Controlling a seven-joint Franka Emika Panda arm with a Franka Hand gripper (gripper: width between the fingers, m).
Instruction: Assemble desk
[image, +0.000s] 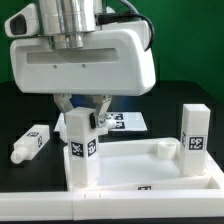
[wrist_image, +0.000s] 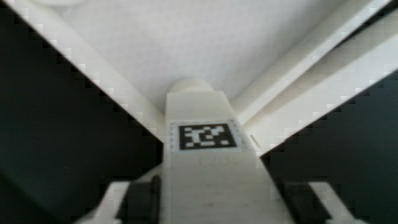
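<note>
Four legs, one panel (image: 130, 165). The gripper (image: 80, 122) straddles the corner leg (image: 80, 155), pinch unclear; standing leg (image: 193, 132) and lying leg (image: 30, 143) flank it, another leg and marker board (image: 128, 122) behind.

A first leg (image: 80, 150) is standing upright directly beneath the gripper (image: 82, 114), its top sitting between the fingers and its foot seemingly resting in a corner of the panel (image: 150, 172). The panel is lying below the gripper and reaching toward the exterior view's right. There a second leg (image: 193, 130) is standing upright, well apart from the gripper. A third leg (image: 30, 143) is lying on the table (image: 15, 118) toward the exterior view's left. A fourth leg and the marker board (image: 128, 122) are lying just behind the gripper.
</note>
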